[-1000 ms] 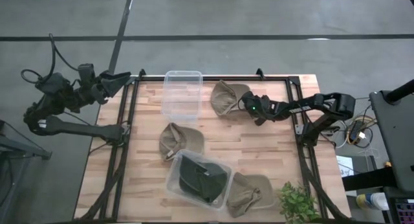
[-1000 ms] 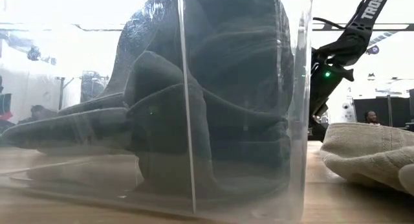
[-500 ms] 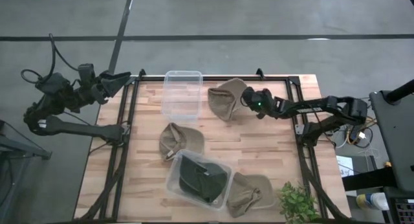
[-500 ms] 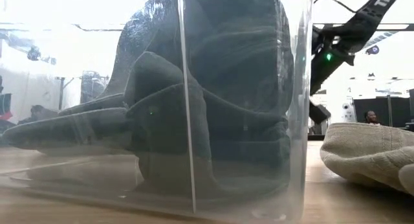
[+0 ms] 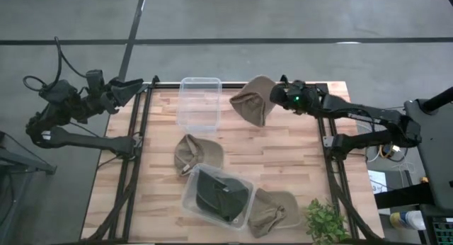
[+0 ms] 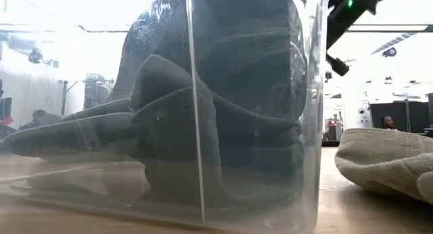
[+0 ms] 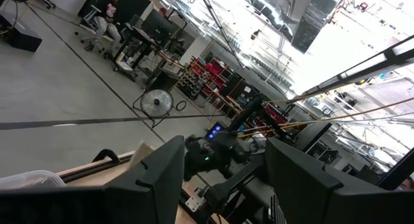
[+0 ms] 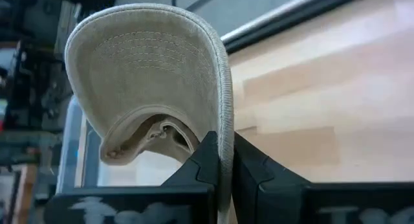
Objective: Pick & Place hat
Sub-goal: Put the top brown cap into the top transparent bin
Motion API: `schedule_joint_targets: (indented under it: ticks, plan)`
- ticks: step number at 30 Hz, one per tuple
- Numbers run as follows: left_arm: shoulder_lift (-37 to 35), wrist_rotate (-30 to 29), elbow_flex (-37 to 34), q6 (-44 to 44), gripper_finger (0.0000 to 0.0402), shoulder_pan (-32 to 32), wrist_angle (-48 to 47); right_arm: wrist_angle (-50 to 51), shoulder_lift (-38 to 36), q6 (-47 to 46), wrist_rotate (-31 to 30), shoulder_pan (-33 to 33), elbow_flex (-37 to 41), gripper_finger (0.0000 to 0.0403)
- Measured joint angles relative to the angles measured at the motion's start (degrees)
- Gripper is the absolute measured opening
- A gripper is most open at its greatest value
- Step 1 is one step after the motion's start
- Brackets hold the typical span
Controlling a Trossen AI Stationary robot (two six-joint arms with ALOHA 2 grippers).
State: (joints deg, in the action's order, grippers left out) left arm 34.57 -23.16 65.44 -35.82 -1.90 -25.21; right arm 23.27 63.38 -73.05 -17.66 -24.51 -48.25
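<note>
A tan cap [image 5: 255, 101] hangs lifted above the table's far side, right of an empty clear bin [image 5: 199, 103]. My right gripper [image 5: 277, 101] is shut on it; the right wrist view shows the cap [image 8: 149, 75] with the stitched brim facing the camera and my right gripper [image 8: 224, 160] at its edge. My left gripper [image 5: 133, 85] waits off the table's left far corner, and in the left wrist view it [image 7: 220, 185] is open and holds nothing. My right gripper holds the tan cap by the brim's edge [image 8: 226, 134], pinched between the two fingers [image 8: 206, 160]. The fingers come slanting down from the table's right side. The cap is lifted clear of the table, with the crown hanging beyond the fingers toward the clear bin.
A second tan cap [image 5: 197, 153] lies mid-table. A clear bin [image 5: 190, 195] holding a dark cap [image 5: 221, 195] sits at the near edge and fills the low view [image 6: 203, 105]. A third tan cap [image 5: 272, 209] and a plant [image 5: 325, 220] lie beside it.
My right gripper has risen and moved toward the table's far edge, having shut on the tan cap. The cap, which lay on the table a second ago, has come up with it and now hangs clear of the wood.
</note>
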Motion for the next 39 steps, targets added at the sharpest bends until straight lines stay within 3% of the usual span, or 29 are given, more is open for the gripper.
schedule_joint_targets:
  ticks: [8, 17, 30, 39]
  plan:
    - [0.0, -0.1, 0.0, 0.0, 0.0208, 0.0, -0.7, 4.8, 0.9, 9.0, 4.1, -0.3, -11.6, 0.0012]
    - [0.0, -0.1, 0.0, -0.1, 0.0208, 0.0, -1.7, 6.1, 7.6, 14.7, 10.6, -0.4, -24.0, 0.0012]
    - [0.0, -0.1, -0.1, -1.0, 0.0208, 0.0, -2.9, 6.1, 27.2, 22.6, 24.4, -1.0, -47.0, 0.0012]
    - [0.0, -0.1, -0.1, -2.1, 0.0208, 0.0, -4.3, 7.1, 43.4, 24.0, 30.2, -1.7, -63.6, 0.0012]
